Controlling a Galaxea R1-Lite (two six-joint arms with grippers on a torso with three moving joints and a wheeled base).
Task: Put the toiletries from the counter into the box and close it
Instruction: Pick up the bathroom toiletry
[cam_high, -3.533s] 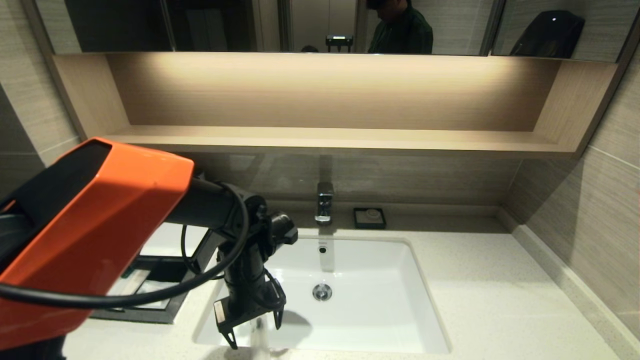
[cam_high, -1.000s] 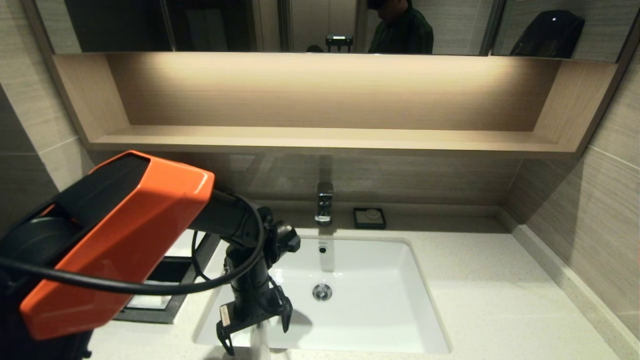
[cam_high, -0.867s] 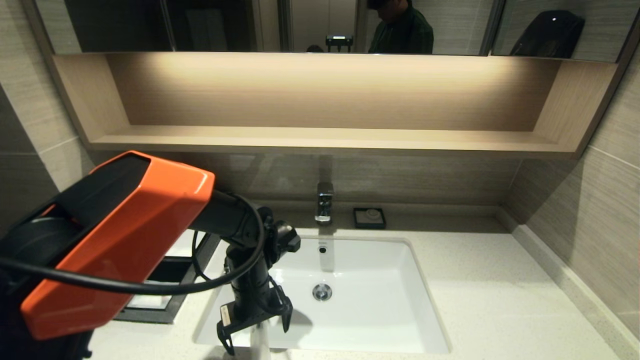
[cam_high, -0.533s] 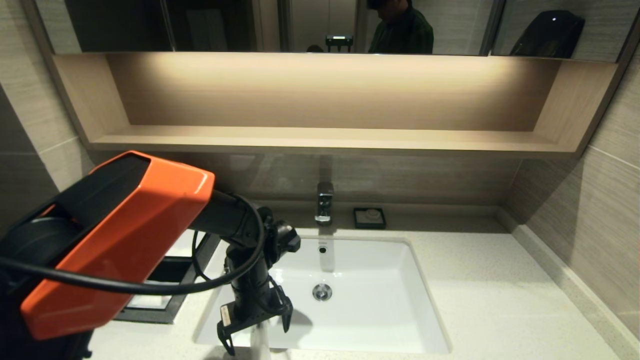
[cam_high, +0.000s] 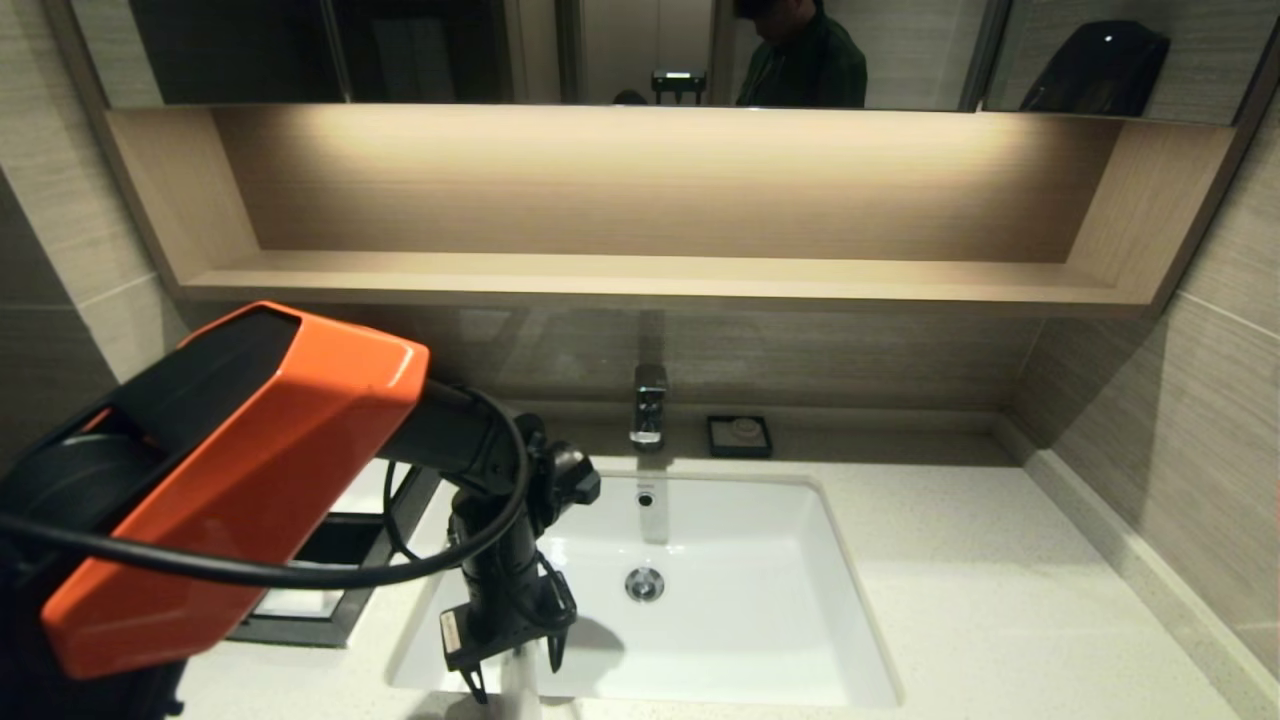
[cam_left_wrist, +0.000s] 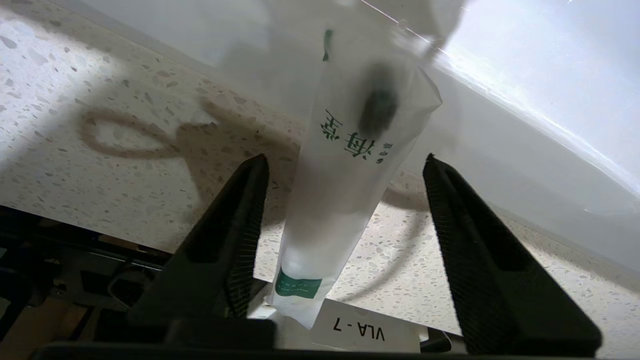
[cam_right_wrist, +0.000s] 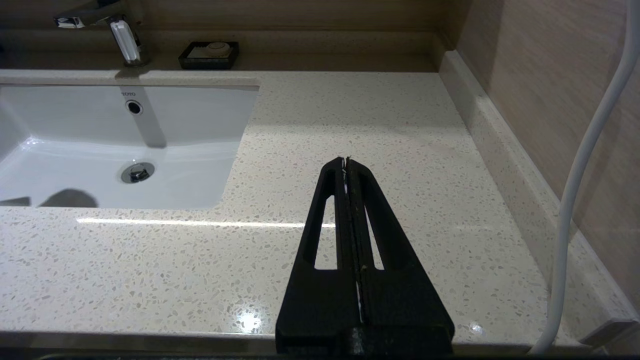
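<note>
Pale plastic packet (cam_left_wrist: 345, 165) lies between the left tool's (cam_left_wrist: 345, 165) parted fingers (neither touching).

Ahead of me a long light wooden shelf (cam_high: 660, 270) is recessed into the far wall, lit warmly from above, with a mirror (cam_high: 640, 50) over it showing a person in a dark shirt. Grey-beige striped tiles (cam_high: 1180, 400) cover the walls to the right and left. A chrome tap (cam_high: 648, 405) rises at the far wall, a small black square dish (cam_high: 739, 436) just right of it.
</note>
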